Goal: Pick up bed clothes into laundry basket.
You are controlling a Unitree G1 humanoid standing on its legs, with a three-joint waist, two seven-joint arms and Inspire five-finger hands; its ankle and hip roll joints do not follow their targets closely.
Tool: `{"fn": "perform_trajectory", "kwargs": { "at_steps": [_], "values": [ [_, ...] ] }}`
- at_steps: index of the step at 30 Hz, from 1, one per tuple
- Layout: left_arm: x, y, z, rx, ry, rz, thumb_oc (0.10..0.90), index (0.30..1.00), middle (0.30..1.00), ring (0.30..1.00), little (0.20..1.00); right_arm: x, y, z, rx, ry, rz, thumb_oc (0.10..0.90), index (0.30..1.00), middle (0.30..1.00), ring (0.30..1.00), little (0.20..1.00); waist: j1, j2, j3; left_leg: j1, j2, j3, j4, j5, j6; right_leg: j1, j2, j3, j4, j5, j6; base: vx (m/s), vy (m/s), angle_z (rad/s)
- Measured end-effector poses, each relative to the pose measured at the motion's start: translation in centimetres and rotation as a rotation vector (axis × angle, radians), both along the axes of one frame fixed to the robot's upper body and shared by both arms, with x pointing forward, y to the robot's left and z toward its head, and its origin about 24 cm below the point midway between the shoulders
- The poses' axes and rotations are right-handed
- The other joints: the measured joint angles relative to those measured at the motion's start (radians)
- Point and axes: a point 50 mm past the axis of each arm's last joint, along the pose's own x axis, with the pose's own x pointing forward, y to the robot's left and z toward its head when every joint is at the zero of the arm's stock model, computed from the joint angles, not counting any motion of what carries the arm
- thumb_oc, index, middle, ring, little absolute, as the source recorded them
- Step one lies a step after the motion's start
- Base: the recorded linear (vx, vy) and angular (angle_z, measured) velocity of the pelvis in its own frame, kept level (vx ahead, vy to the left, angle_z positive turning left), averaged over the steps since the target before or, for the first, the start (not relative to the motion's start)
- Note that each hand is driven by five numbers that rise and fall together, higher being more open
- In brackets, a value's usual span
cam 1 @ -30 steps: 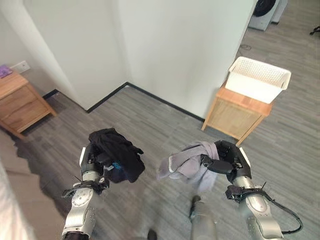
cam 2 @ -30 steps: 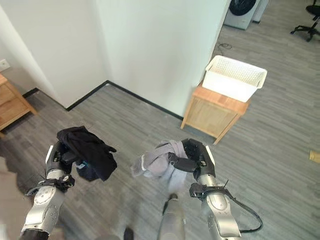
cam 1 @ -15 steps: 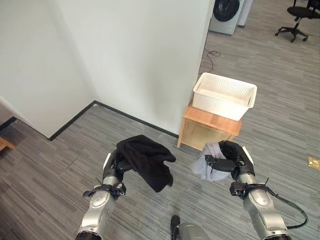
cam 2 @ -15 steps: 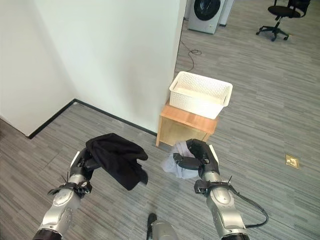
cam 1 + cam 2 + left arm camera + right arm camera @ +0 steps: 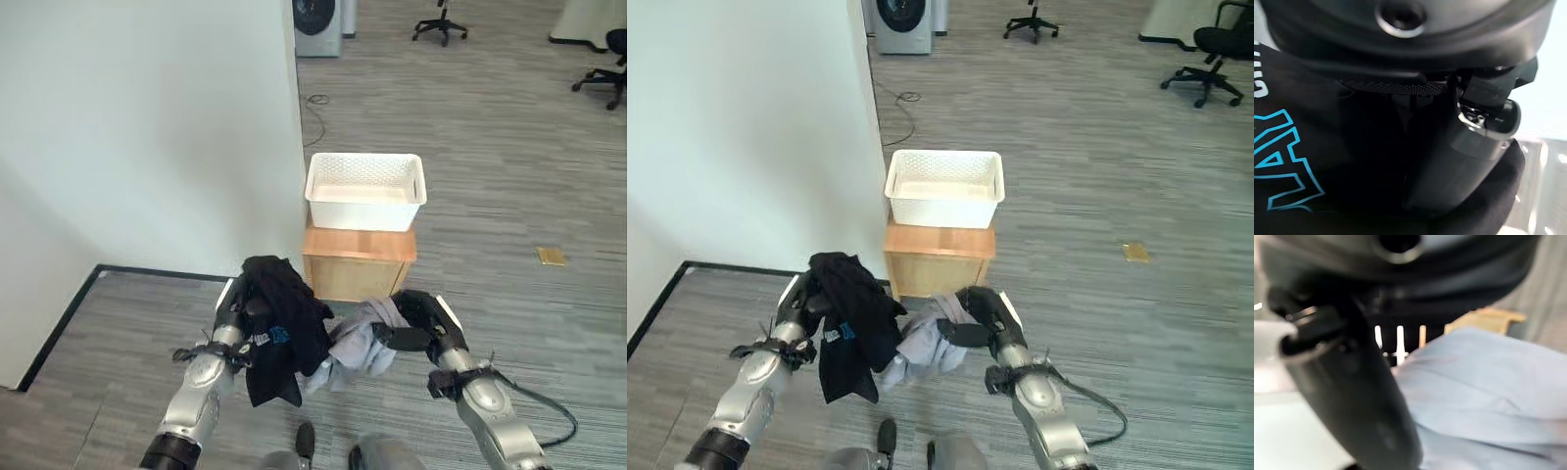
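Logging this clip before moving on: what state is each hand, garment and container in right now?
left hand: shut on the black garment, held up off the floor.
black garment: draped over the left hand, hanging down.
right hand: shut on the grey garment.
grey garment: bunched, hanging from the right hand.
laundry basket: upright on the wooden cabinet, no clothes visible inside.
wooden cabinet: standing against the wall corner, ahead of both hands.
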Motion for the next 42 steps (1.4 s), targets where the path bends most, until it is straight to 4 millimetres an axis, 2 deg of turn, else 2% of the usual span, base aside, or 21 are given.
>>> {"fn": "perform_trajectory", "kwargs": {
  "at_steps": [3,4,8,13,14,15,19,23,25,26,28,31,33,34,35,36,37,38,40,41,42],
  "values": [
    [1.1,-0.6,1.5,-0.002,-0.057,-0.015,0.400,0.300,0.300,0.300,0.300,-1.0,-0.6,-0.6,0.014,0.026,-0.049,0.400,0.300,0.300,0.300,0.300,-0.032,-0.018,-0.003,0.006,-0.020,-0.090,-0.007,-0.002,0.000,0.081,-0.016,0.171,-0.268,0.033,-0.006,0.03,-0.128,1.00],
    [1.0,-0.3,1.6,0.000,-0.065,-0.010,0.400,0.300,0.300,0.300,0.300,-1.1,-0.5,-0.9,0.027,0.033,-0.063,0.400,0.300,0.300,0.300,0.300,-0.010,-0.031,-0.012,0.018,-0.024,-0.095,-0.027,-0.004,-0.001,0.084,-0.038,0.147,-0.321,0.097,-0.023,0.06,-0.131,0.53],
    [-0.4,0.1,-0.3,-0.030,0.005,0.040,0.400,0.300,0.300,0.300,0.300,-0.8,-1.2,-0.5,0.009,0.025,-0.067,0.400,0.300,0.300,0.300,0.300,0.013,0.022,-0.030,0.013,0.035,-0.111,-0.025,-0.013,-0.026,0.143,0.000,0.084,-0.421,0.140,-0.075,0.01,-0.099,0.23],
    [-2.0,0.3,-2.2,-0.035,0.081,0.042,0.400,0.300,0.300,0.300,0.300,-0.2,-2.7,0.6,-0.013,-0.020,-0.117,0.400,0.300,0.300,0.300,0.300,0.014,0.023,-0.031,0.020,0.060,-0.116,-0.019,-0.007,-0.038,0.214,0.011,0.030,-0.514,0.161,-0.105,-0.04,-0.046,0.28],
    [-4.1,1.1,-4.1,-0.044,0.160,0.082,0.400,0.300,0.300,0.300,0.300,-0.1,-2.2,0.5,0.015,-0.024,-0.117,0.400,0.300,0.300,0.300,0.300,0.036,0.055,-0.051,0.025,0.070,-0.106,-0.031,-0.038,-0.058,0.255,0.010,0.008,-0.594,0.197,-0.089,0.02,-0.007,0.10],
    [-4.1,1.1,-4.1,-0.044,0.160,0.082,0.400,0.300,0.300,0.300,0.300,-0.1,-2.2,0.5,0.015,-0.024,-0.117,0.400,0.300,0.300,0.300,0.300,0.036,0.055,-0.051,0.025,0.070,-0.106,-0.031,-0.038,-0.058,0.255,0.010,0.008,-0.594,0.197,-0.089,0.03,0.010,0.03],
    [-4.5,3.9,-4.3,0.026,0.164,0.224,0.400,0.300,0.300,0.300,0.300,-0.1,-2.8,0.6,0.065,-0.030,-0.168,0.400,0.300,0.300,0.300,0.300,-0.006,0.034,-0.067,-0.056,0.104,0.080,-0.032,-0.032,-0.052,0.147,0.009,-0.009,-0.559,0.197,-0.089,0.00,0.010,-0.08],
    [-4.5,7.1,-4.0,0.091,0.170,0.345,0.400,0.300,0.300,0.300,0.300,-0.3,-3.1,0.5,0.075,-0.029,-0.206,0.400,0.300,0.300,0.300,0.300,-0.053,-0.022,-0.043,-0.055,0.125,0.141,-0.031,-0.029,-0.051,0.109,0.002,-0.011,-0.534,0.184,-0.077,-0.02,-0.105,-0.42],
    [-4.3,7.9,-4.1,0.135,0.181,0.364,0.400,0.300,0.300,0.300,0.300,0.2,-2.7,0.5,0.085,-0.038,-0.197,0.400,0.300,0.300,0.300,0.300,-0.031,-0.025,-0.039,-0.045,0.153,0.248,-0.028,-0.033,-0.048,0.065,-0.087,-0.193,-0.501,0.176,-0.026,-0.04,-0.372,-1.25],
    [-4.0,7.9,-4.1,0.139,0.184,0.361,0.400,0.300,0.300,0.300,0.300,0.1,-2.7,0.4,0.088,-0.036,-0.199,0.400,0.300,0.300,0.300,0.300,-0.025,-0.026,-0.038,-0.036,0.161,0.287,-0.025,-0.041,-0.037,0.060,-0.186,-0.298,-0.492,0.195,0.003,-0.01,-0.186,-1.00],
    [-3.7,7.8,-3.9,0.138,0.173,0.353,0.400,0.300,0.300,0.300,0.300,0.0,-2.5,0.2,0.093,-0.029,-0.204,0.400,0.300,0.300,0.300,0.300,-0.023,-0.042,-0.031,-0.012,0.173,0.329,-0.021,-0.047,-0.042,0.071,-0.321,-0.371,-0.492,0.235,0.059,-0.05,-0.205,-0.72],
    [-3.5,7.4,-3.7,0.145,0.166,0.322,0.400,0.300,0.300,0.300,0.300,-0.4,-2.0,-0.7,0.114,0.000,-0.218,0.400,0.300,0.300,0.300,0.300,-0.023,-0.063,-0.036,0.013,0.204,0.365,-0.012,-0.046,-0.068,0.112,-0.469,-0.307,-0.507,0.331,0.126,-0.13,-0.405,-0.49],
    [-3.3,7.3,-3.5,0.149,0.157,0.307,0.400,0.300,0.300,0.300,0.300,-0.6,-1.7,-1.0,0.115,0.006,-0.225,0.400,0.300,0.300,0.300,0.300,-0.016,-0.073,-0.034,0.012,0.234,0.378,0.019,-0.052,-0.102,0.140,-0.512,-0.263,-0.512,0.365,0.111,-0.20,-0.527,-0.40],
    [-3.3,7.8,-3.3,0.170,0.151,0.303,0.400,0.300,0.300,0.300,0.300,-0.5,-1.4,-1.1,0.127,0.007,-0.222,0.400,0.300,0.300,0.300,0.300,-0.003,-0.080,-0.039,0.013,0.277,0.394,0.044,-0.056,-0.158,0.159,-0.540,-0.309,-0.530,0.396,0.066,-0.20,-0.651,-0.70],
    [-3.4,8.2,-3.1,0.186,0.148,0.307,0.400,0.300,0.300,0.300,0.300,-0.5,-1.1,-1.1,0.129,0.008,-0.213,0.400,0.300,0.300,0.300,0.300,0.018,-0.092,-0.046,0.020,0.300,0.421,0.061,-0.069,-0.196,0.157,-0.541,-0.362,-0.535,0.437,0.028,-0.16,-0.622,-0.98],
    [-3.5,8.7,-3.0,0.183,0.147,0.327,0.400,0.300,0.300,0.300,0.300,-0.3,-1.0,-1.0,0.124,0.007,-0.200,0.400,0.300,0.300,0.300,0.300,0.034,-0.077,-0.046,0.023,0.359,0.438,0.088,-0.075,-0.257,0.158,-0.502,-0.397,-0.538,0.343,0.133,-0.10,-0.426,-1.09],
    [-4.0,8.1,-3.9,0.116,0.172,0.363,0.400,0.300,0.300,0.300,0.300,0.5,-1.8,-0.5,0.079,-0.006,-0.189,0.400,0.300,0.300,0.300,0.300,0.032,0.014,-0.035,0.022,0.447,0.470,0.109,-0.064,-0.263,0.125,-0.414,-0.402,-0.506,0.318,0.120,-0.10,-0.398,-1.12],
    [-4.2,7.2,-4.5,0.087,0.189,0.351,0.400,0.300,0.300,0.300,0.300,0.8,-2.8,-0.2,0.039,-0.006,-0.195,0.400,0.300,0.300,0.300,0.300,0.027,0.040,-0.031,0.008,0.494,0.505,0.150,-0.002,-0.249,0.069,-0.375,-0.427,-0.438,0.296,0.099,-0.11,-0.494,-1.11],
    [-4.1,6.0,-4.7,0.056,0.190,0.305,0.400,0.300,0.300,0.300,0.300,0.6,-4.4,-0.1,-0.023,0.016,-0.207,0.400,0.300,0.300,0.300,0.300,0.019,0.036,-0.028,-0.012,0.525,0.506,0.209,0.017,-0.246,0.031,-0.349,-0.424,-0.345,0.242,0.055,-0.02,-0.461,-0.75],
    [-3.9,5.6,-4.4,0.039,0.167,0.285,0.400,0.300,0.300,0.300,0.300,0.5,-5.3,-0.2,-0.050,0.029,-0.219,0.400,0.300,0.300,0.300,0.300,0.002,0.036,-0.036,0.004,0.531,0.504,0.199,0.140,-0.240,0.028,-0.340,-0.436,-0.309,0.181,0.042,0.04,-0.270,-0.32],
    [-3.5,5.2,-4.2,-0.006,0.158,0.281,0.400,0.300,0.300,0.300,0.300,0.0,-6.0,-0.3,-0.052,0.039,-0.247,0.400,0.300,0.300,0.300,0.300,-0.010,0.027,-0.037,-0.002,0.565,0.462,0.233,0.189,-0.229,0.027,-0.309,-0.443,-0.283,0.162,0.020,0.14,-0.595,-0.48]
  ]
}}
